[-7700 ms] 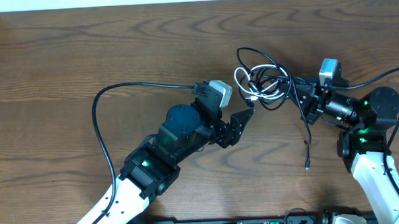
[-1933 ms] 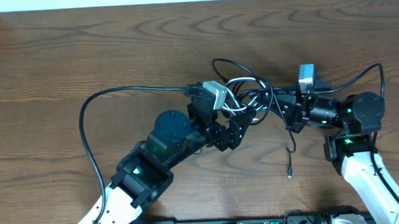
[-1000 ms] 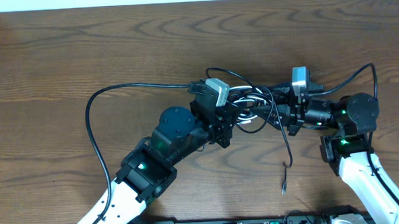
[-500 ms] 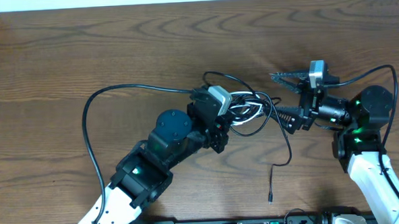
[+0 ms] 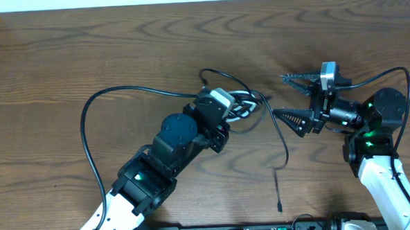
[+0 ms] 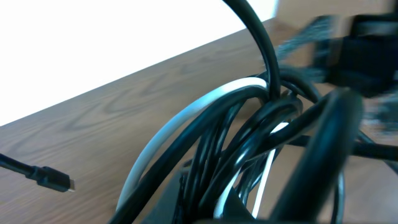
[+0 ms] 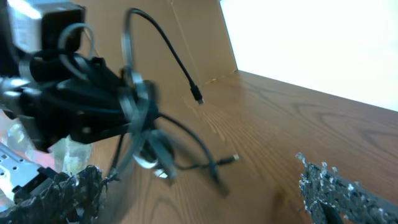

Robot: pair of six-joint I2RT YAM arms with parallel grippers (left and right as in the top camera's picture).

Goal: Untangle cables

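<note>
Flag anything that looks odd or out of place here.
The thin black and white cables sit knotted in a clump pinched by the shut left gripper. One black cord strays from it across the wooden table toward the front edge. The open right gripper holds nothing. Nothing looks damaged.

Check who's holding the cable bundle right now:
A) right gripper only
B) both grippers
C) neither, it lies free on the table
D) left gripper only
D: the cables are bunched at the shut left gripper, while the right gripper stands wide open with nothing between its fingers.
</note>
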